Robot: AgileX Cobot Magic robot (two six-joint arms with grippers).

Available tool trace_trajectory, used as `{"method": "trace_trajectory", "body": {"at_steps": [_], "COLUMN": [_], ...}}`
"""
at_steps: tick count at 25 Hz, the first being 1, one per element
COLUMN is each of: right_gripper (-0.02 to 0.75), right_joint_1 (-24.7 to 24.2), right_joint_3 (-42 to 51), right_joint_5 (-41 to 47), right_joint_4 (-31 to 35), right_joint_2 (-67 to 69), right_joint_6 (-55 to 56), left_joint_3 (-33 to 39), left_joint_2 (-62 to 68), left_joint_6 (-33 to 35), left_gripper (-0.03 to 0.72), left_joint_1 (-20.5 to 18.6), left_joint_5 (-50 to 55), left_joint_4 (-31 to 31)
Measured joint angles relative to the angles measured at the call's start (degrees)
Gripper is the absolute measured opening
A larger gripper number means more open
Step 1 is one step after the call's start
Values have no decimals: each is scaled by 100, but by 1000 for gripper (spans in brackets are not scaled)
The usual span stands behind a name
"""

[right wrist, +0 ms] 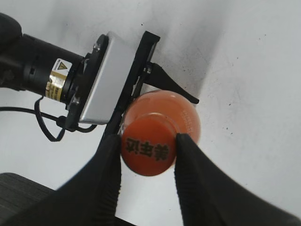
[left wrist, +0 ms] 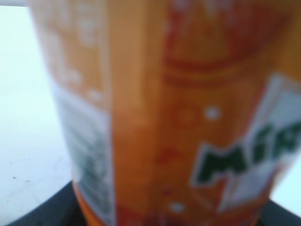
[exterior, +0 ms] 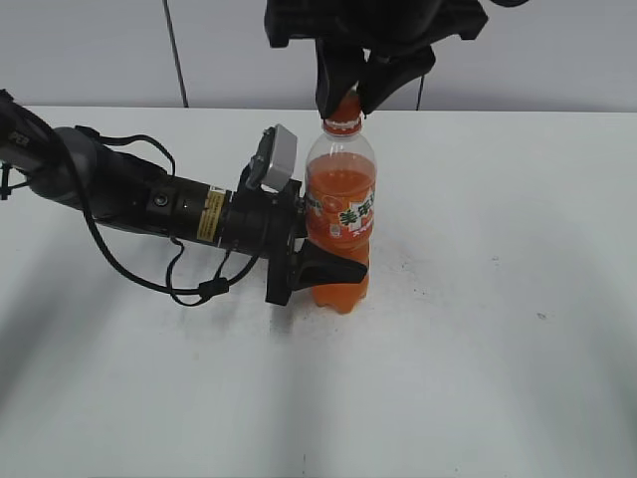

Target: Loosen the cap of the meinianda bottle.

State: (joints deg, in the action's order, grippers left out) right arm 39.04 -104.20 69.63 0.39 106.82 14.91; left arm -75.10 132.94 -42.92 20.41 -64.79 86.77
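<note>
The meinianda bottle (exterior: 340,214) stands upright on the white table, full of orange drink. My left gripper (exterior: 320,267) comes in from the left and is shut on the bottle's lower body; its blurred orange label (left wrist: 155,117) fills the left wrist view. My right gripper (exterior: 346,95) hangs from above with both black fingers pressed on the sides of the orange cap (right wrist: 148,149), which has dark print on top. In the exterior view only a sliver of the cap (exterior: 347,108) shows between the fingers.
The left arm with its cables (exterior: 139,199) lies across the table's left half. The white table (exterior: 498,329) stretches to the right and front of the bottle. A grey wall stands behind.
</note>
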Motion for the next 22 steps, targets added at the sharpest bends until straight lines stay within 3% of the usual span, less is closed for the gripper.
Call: {"method": "trace_trajectory", "body": {"at_steps": [10, 22], "right_gripper": [263, 262], "right_joint_1": [0, 0], "right_joint_3": [0, 0], "right_joint_5": [1, 18], "right_joint_4": [0, 30], "right_joint_2": [0, 0], "right_joint_6": [-2617, -4278], "left_joint_3": [0, 0], "left_joint_2": [0, 0], "left_joint_6": [-18, -19], "left_gripper": [401, 401], "left_joint_1": [0, 0], "left_joint_5": [-5, -11], "left_joint_4": [42, 53]}}
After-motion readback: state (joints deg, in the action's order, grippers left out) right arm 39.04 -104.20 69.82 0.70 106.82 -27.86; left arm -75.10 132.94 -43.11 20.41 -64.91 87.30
